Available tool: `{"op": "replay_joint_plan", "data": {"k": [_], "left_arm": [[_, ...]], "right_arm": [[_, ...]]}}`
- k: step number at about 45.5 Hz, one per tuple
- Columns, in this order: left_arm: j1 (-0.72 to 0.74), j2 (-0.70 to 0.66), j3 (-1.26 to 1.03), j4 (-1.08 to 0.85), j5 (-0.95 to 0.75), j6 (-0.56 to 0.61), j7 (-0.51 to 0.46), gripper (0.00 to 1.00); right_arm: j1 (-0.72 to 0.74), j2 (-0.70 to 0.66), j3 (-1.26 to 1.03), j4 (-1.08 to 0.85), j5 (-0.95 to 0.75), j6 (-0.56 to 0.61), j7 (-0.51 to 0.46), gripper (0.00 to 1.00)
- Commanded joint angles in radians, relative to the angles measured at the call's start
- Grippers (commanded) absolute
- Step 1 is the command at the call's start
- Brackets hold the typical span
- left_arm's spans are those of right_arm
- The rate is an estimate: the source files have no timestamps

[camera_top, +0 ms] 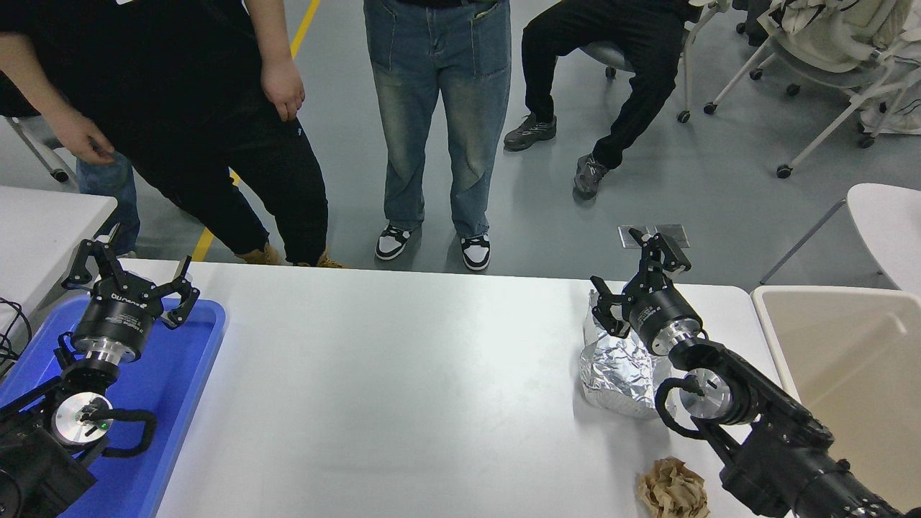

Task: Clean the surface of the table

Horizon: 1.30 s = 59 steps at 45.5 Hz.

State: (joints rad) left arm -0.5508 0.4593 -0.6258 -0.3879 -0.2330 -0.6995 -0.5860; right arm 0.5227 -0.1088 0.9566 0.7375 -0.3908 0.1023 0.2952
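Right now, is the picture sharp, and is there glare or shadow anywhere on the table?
Head view: sharp throughout, no motion blur. The table surface carries a soft, pale sheen near its middle, not harsh glare. The crumpled foil bag glints brightly in patches. Shadows are faint and diffuse under the right claw and beside the blue tray. Straight edges bow slightly toward the frame's sides.

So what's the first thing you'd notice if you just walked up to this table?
Probably the shiny crumpled foil bag at the right of the white table surface, with the right gripper above it, fingers spread. Next, the crumpled brown paper at the near edge, and the blue tray at the left under the parked left gripper.
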Motion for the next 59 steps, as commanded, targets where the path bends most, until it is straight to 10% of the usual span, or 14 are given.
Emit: {"op": "replay_joint_plan", "data": {"k": [1,19,38,59], "left_arm": [[0.000,0.001,0.000,0.000,0.001,0.002,0.000,1.00],[0.000,0.001,0.000,0.000,0.000,0.000,0.000,1.00],[0.000,0.001,0.001,0.000,0.001,0.000,0.000,1.00],[0.000,-0.001,0.001,0.000,0.001,0.000,0.000,1.00]], "right_arm": [[-0.003,-0.015,-0.001,0.000,0.015,0.014,0.010,1.00],[0.002,-0.060,-0.045,0.006,-0.035,0.066,0.018,1.00],[0.141,-0.351,-0.636,0.111,-0.164,-0.044,-0.007,1.00],[0.310,-0.486,-0.877,0.148,-0.603,-0.072,-0.004,1.00]]}}
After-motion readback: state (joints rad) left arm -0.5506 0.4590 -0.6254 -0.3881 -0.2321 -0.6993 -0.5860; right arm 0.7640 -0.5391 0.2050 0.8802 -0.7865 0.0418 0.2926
